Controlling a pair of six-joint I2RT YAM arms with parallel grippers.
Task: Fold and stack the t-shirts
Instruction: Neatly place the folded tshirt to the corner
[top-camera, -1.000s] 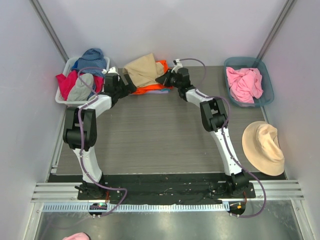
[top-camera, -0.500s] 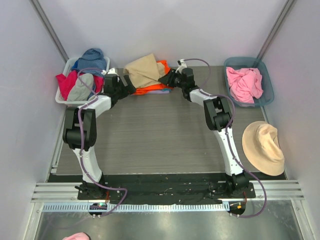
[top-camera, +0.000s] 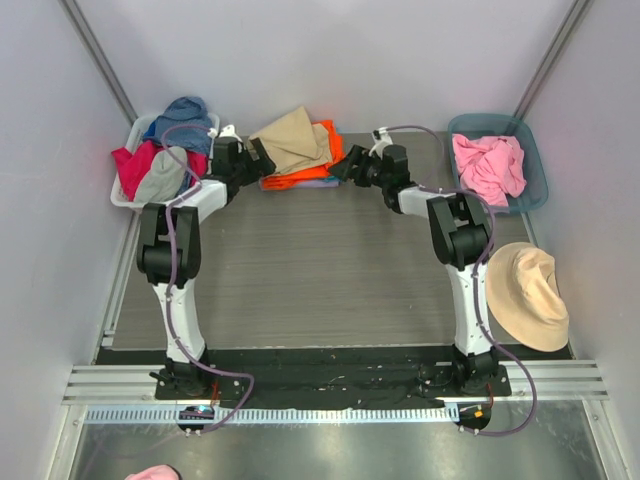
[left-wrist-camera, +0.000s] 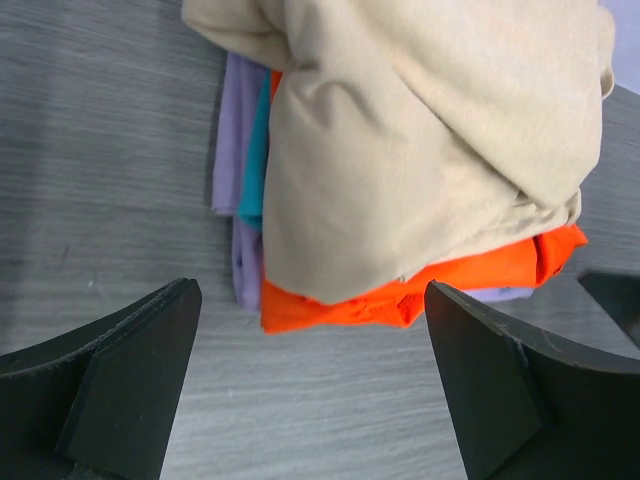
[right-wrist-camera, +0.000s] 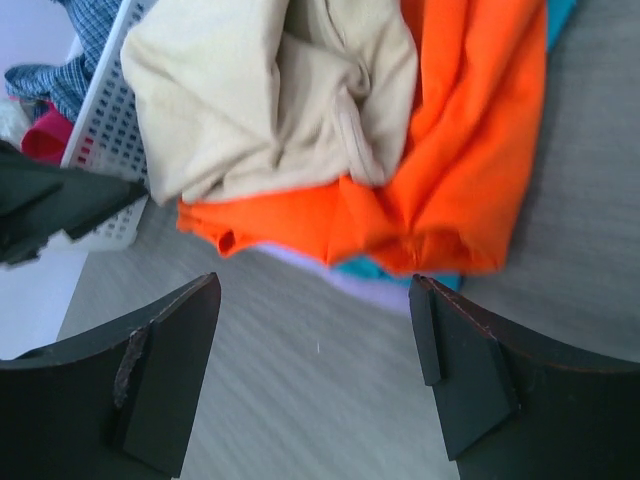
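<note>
**Both grippers empty at the stack, tan shirt bunched on top**

Left gripper (top-camera: 258, 160): jaws apart, holding nothing, at the left edge of the stack (top-camera: 300, 160). Right gripper (top-camera: 338, 168): jaws also apart and empty, at the stack's right edge. Neither touches cloth as far as I can tell.

The stack sits at the far side of the worktop (top-camera: 300, 270). The tan shirt (left-wrist-camera: 430, 130) is on top, rumpled and humped rather than flat. The orange shirt (right-wrist-camera: 470, 170) lies beneath it, then a teal layer (left-wrist-camera: 255, 160) and a lavender shirt (left-wrist-camera: 228, 150), whose edges poke out at the bottom.

The pink shirt (top-camera: 487, 165) is crumpled in the blue bin (top-camera: 535, 190), far right. The white basket (top-camera: 120, 195) at far left holds more clothes. A hat (top-camera: 527, 295) lies near the right edge.

Judgement: the placing step looks finished, and the step in hand is tidying the top shirt or leaving it. The next move calls for either pressing the tan shirt flatter or sending the right arm to the bin for the pink shirt. That shirt then needs spreading on open worktop before folding.
</note>
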